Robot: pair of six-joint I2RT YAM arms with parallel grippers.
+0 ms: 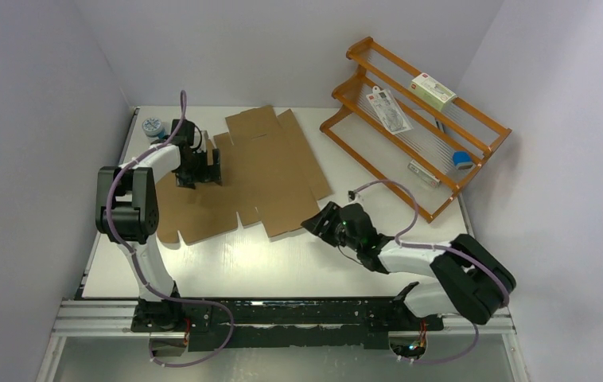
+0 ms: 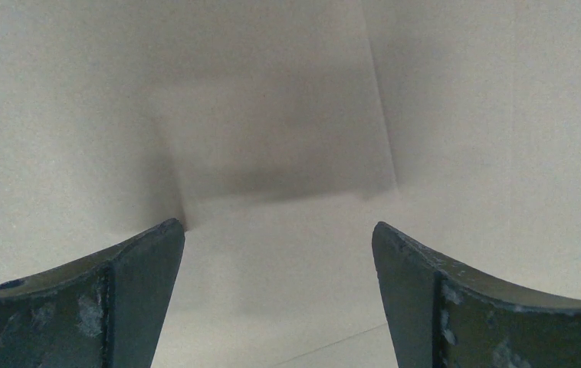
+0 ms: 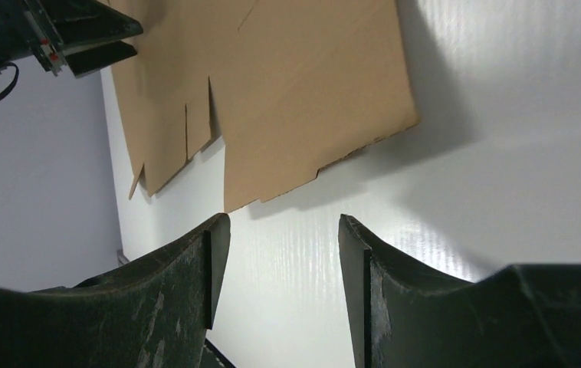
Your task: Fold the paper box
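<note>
The paper box [image 1: 262, 171] is a flat brown die-cut cardboard sheet lying in the middle of the table, flaps and notched tabs spread out. My left gripper [image 1: 212, 167] hovers low over the sheet's left part. In the left wrist view it [image 2: 278, 230] is open, with only close-up cardboard [image 2: 287, 115] and a crease under it. My right gripper [image 1: 314, 221] is by the sheet's near right corner, low over the bare table. In the right wrist view it [image 3: 283, 222] is open and empty, and the sheet's edge [image 3: 295, 92] lies just ahead of the fingertips.
An orange wooden rack [image 1: 418, 119] stands at the back right, holding a small white carton with a red label [image 1: 432, 90], a bagged item [image 1: 390, 109] and a blue object [image 1: 463, 159]. A small round object [image 1: 153, 126] sits at the back left corner. Walls enclose three sides.
</note>
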